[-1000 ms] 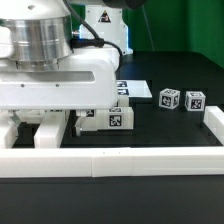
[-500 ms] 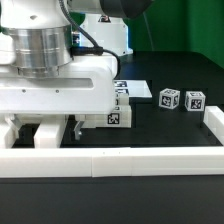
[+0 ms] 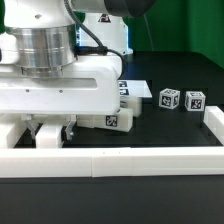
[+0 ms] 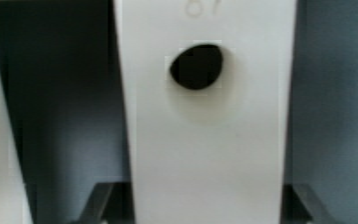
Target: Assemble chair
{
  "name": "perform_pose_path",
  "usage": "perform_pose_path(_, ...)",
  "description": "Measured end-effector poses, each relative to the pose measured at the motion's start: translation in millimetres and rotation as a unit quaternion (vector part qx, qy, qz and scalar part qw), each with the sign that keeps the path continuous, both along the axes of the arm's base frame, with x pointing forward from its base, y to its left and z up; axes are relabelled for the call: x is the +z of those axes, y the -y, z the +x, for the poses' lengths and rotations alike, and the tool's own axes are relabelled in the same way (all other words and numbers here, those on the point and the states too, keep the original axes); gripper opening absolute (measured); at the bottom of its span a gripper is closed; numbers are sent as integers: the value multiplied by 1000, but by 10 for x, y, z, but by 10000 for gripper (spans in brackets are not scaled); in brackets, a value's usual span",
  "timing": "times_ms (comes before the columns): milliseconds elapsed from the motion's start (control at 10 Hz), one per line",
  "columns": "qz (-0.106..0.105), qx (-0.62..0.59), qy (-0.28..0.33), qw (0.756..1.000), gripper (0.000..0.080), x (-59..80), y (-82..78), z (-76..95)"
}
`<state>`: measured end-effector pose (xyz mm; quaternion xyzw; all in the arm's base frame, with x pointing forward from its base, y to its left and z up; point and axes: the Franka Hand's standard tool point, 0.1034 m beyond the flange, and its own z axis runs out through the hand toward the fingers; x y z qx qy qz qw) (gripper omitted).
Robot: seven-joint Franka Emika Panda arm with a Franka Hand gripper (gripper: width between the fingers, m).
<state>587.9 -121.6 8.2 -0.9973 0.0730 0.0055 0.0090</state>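
Note:
In the wrist view a white chair bar [image 4: 208,140] with a dark oval hole [image 4: 197,66] runs straight between my fingers. The gripper [image 4: 206,204] has one finger on each side of the bar, close against its sides. In the exterior view the gripper [image 3: 55,128] is low at the left, among white chair parts. A white part with a square tag [image 3: 117,120] lies just to the exterior view's right of the hand. Two small tagged white cubes [image 3: 168,98] [image 3: 194,100] stand apart further right. The hand hides most of the held part.
The long low white border wall [image 3: 120,161] runs across the front. The marker board [image 3: 137,90] lies flat behind the tagged part. A white stand [image 3: 105,30] rises at the back. The table is black.
The arm and hand have barely moved. The tagged white part by the hand has moved slightly left and down. The two cubes have not moved.

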Motion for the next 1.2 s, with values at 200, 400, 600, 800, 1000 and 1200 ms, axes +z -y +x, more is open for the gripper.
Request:
perform_pose_path(200,3,-8,-1,1000,284,35,-13,12)
perform_pose_path(400,17,-24,1,1000,284,283,-75,67)
perform_pose_path(600,29,-20,11,999,284,673,39,86)
perform_pose_path(800,41,-31,20,998,284,1014,72,87)
perform_pose_path(1000,46,-50,26,997,284,1212,8,141)
perform_pose_path(1200,45,-50,22,997,284,1154,28,113)
